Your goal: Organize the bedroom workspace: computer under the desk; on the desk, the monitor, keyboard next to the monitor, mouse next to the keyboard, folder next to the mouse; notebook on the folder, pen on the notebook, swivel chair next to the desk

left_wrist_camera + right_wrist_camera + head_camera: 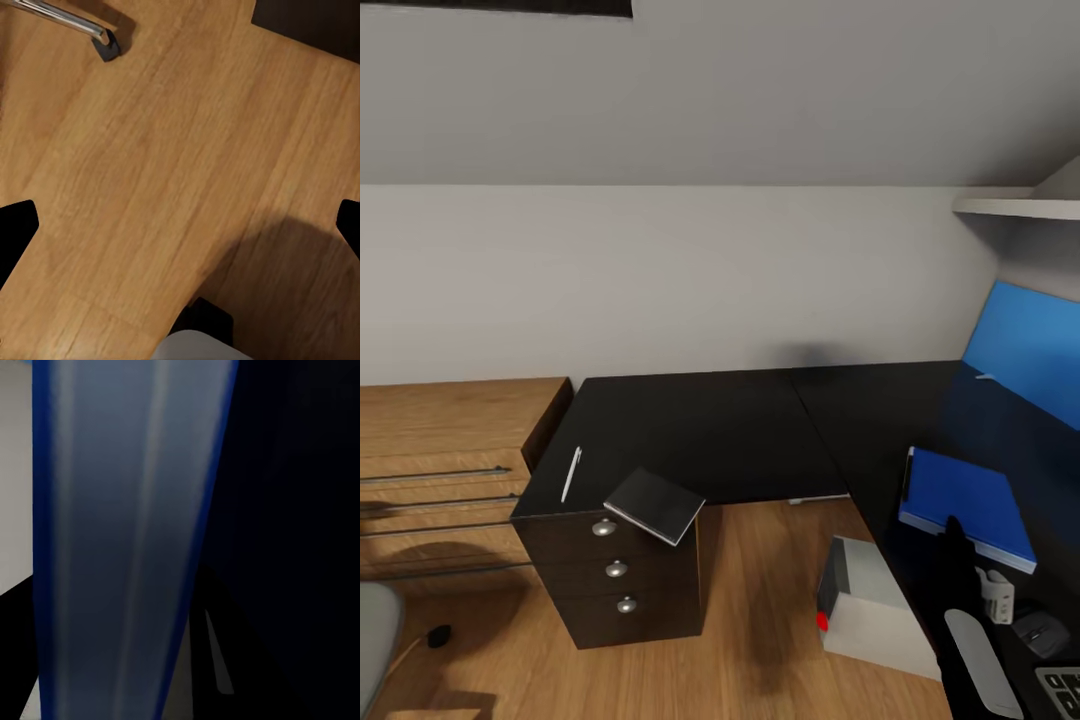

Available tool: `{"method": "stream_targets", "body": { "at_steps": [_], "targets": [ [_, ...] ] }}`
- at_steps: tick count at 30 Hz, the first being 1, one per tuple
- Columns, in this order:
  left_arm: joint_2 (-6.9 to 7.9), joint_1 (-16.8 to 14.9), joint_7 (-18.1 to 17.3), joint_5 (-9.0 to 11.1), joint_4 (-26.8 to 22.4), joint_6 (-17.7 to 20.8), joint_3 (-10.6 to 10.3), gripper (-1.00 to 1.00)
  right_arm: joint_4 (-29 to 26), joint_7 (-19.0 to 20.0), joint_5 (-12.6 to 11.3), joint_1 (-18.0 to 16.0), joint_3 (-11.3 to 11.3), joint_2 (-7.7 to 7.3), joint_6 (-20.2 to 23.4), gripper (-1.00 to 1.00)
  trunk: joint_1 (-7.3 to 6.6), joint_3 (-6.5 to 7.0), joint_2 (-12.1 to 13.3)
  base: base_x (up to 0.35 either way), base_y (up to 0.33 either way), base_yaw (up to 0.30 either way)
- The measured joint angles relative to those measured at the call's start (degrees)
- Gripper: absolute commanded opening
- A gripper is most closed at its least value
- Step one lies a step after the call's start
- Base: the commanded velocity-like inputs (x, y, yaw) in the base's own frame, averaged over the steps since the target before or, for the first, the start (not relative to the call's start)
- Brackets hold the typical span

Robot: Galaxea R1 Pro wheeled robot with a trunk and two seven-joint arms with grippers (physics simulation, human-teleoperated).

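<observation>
Blue folder [967,503], one; notebook [655,504], one; pen [571,473], one.

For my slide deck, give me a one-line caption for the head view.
Black L-shaped desk with pen and notebook at its left end, blue folder on its right wing, computer on the floor.

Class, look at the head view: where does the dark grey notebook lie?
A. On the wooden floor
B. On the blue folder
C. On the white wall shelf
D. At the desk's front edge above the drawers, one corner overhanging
D: the dark grey notebook lies on the black desk above the drawer unit, its corner jutting past the edge, beside the white pen.
</observation>
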Motion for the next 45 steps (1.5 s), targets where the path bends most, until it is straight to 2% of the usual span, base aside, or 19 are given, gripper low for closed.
{"method": "stream_targets", "body": {
  "at_steps": [2, 6, 8, 26, 27, 45],
  "targets": [
    [0.00, 0.0, 0.0, 0.0, 0.0, 0.0, 0.0, 1.00, 0.1, -0.1, -0.7, 0.0, 0.0, 0.01, 0.0, -1.00, -0.44, 0.35, 0.8, 0.000, 0.000, 0.000],
    [0.00, 0.0, 0.0, 0.0, 0.0, 0.0, 0.0, 1.00, 0.0, -0.1, -0.8, 0.0, 0.1, 0.01, 0.1, -1.00, -0.44, 0.36, 0.8, 0.000, 0.000, 0.000],
    [0.00, 0.0, 0.0, 0.0, 0.0, 0.0, 0.0, 1.00, 0.0, 0.0, -0.7, 0.0, 0.1, 0.01, 0.1, -1.00, -0.88, 0.71, 1.6, 0.000, 0.000, 0.000],
    [-0.14, 0.0, -0.1, -0.2, 0.1, 0.0, -0.1, 1.00, -0.2, -0.1, -0.8, 0.0, 1.9, 0.10, 0.0, -1.00, -0.88, 0.72, 1.6, 0.000, 0.000, 0.000],
    [-0.11, 0.0, -0.1, -0.2, 0.1, 0.0, -0.1, 1.00, -0.2, -0.1, -0.8, 0.0, 1.9, 0.09, 0.0, 1.00, -0.88, 0.72, 1.6, 0.000, 0.000, 0.000],
    [-0.10, 0.0, -0.1, -0.3, 0.1, 0.0, -0.1, 1.00, -0.2, -0.1, -0.8, 0.0, 2.0, 0.09, 0.1, 1.00, -0.88, 0.72, 1.6, 0.000, 0.000, 0.000]
  ]
}}
